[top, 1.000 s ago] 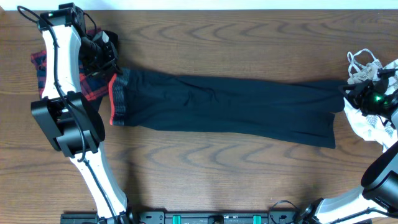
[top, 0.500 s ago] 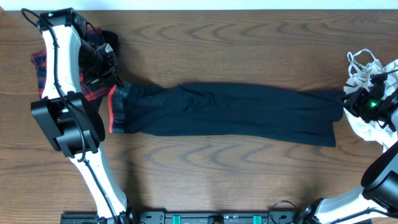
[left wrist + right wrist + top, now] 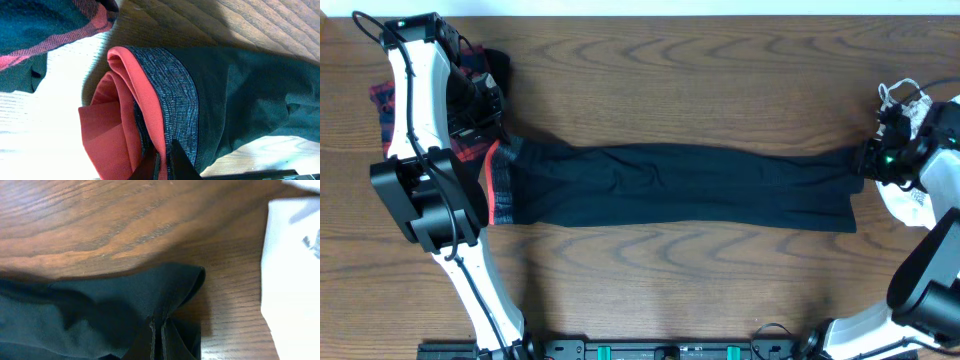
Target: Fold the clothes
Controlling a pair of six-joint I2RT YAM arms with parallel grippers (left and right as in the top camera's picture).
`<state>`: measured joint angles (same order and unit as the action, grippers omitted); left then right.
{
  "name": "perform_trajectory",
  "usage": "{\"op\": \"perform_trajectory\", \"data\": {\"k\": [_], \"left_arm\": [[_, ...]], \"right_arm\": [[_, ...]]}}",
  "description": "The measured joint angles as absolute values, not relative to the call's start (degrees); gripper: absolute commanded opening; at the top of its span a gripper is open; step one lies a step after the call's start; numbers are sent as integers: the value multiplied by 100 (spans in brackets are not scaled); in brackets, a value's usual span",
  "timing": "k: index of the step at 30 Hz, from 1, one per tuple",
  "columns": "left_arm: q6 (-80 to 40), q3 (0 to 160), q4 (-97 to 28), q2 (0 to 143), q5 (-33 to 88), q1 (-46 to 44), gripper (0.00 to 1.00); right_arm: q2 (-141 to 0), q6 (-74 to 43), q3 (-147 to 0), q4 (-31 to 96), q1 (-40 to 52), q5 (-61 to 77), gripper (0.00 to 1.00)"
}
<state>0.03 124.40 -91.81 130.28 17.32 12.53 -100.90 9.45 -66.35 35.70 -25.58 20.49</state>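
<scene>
Left gripper [image 3: 496, 135] and right gripper [image 3: 868, 160], jaws pinching the leggings' [image 3: 670, 185] ends; keep tension even, lay flat on desk [image 3: 670, 70].

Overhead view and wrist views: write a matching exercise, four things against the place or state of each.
Things
1. long black stretch leggings
2. red-and-navy plaid cloth
3. white patterned top
4. left gripper

Places or states
A. far left, partly hidden
B. shut on the coral-red and grey waistband
C. laid out lengthwise across the middle of the wooden table
D. far right edge

Pairs: 1-C, 2-A, 3-D, 4-B
</scene>
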Motion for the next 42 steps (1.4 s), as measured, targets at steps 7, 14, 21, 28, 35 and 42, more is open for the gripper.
{"op": "perform_trajectory", "data": {"k": [7, 14, 21, 28, 35, 42], "left_arm": [[3, 12440, -9159, 13028, 1675, 1210, 6], [3, 12440, -9144, 13028, 1632, 1066, 6], [1, 12440, -9225, 13028, 1498, 1035, 6], [-16, 12440, -9236, 13028, 1354, 974, 6], [-132, 12440, -9236, 13028, 1085, 746, 6], [-322, 12068, -9236, 12739, 764, 561, 6]], "right_arm": [[-9080, 972, -6632, 3730, -2130, 1500, 1], [-8705, 825, -6632, 4062, -2091, 923, 1], [-8705, 622, -6626, 4143, -2093, 508, 1], [-8705, 589, -6626, 4147, -2093, 534, 1], [-8705, 582, -6624, 4501, -2093, 687, 1], [-8705, 517, -6619, 4711, -2093, 709, 1]]}}
